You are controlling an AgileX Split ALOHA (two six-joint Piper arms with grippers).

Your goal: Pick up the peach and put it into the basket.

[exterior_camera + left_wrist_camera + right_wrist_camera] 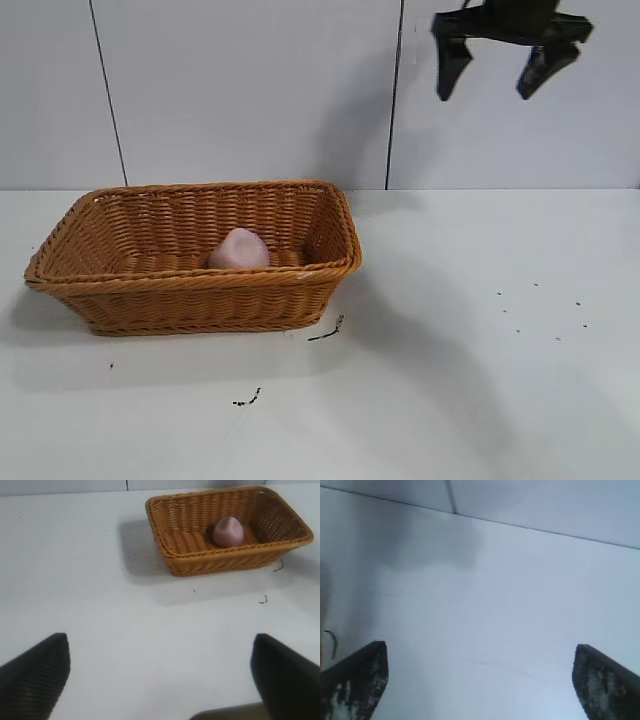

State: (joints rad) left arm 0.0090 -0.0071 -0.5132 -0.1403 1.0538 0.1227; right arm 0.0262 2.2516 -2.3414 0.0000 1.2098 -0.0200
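Peach: I see the peach point(239, 249) lying on the floor of the basket, pale pink, its blunt tip turned upward; in the left wrist view point(228, 531) a faint crease runs across its top. Nothing grips it.

Basket: The basket point(190, 296) stands on the desk toward the left side of the exterior view, upright, its braided rim flaring outward. The peach sits a little right of the middle of its floor, close to the front wall as that view shows it.

Right gripper: My right gripper point(498, 70) hangs high at the top right of the exterior view, in front of the back wall, well above the desk and well apart from the basket. Its fingers point(450, 65) point downward and stand wide apart, holding nothing. From its own wrist camera point(480, 685) I see only bare desk between the two tips.

Left gripper: My left gripper point(160, 680) does not show in the exterior view. Its wrist camera looks across the desk at the basket from well away; the fingers point(35, 675) are spread wide and empty, with bare desk between them.

Desk: The desk point(480, 380) is white, with a few small dark marks point(327, 331) just in front of the basket's right corner and scattered specks farther right.
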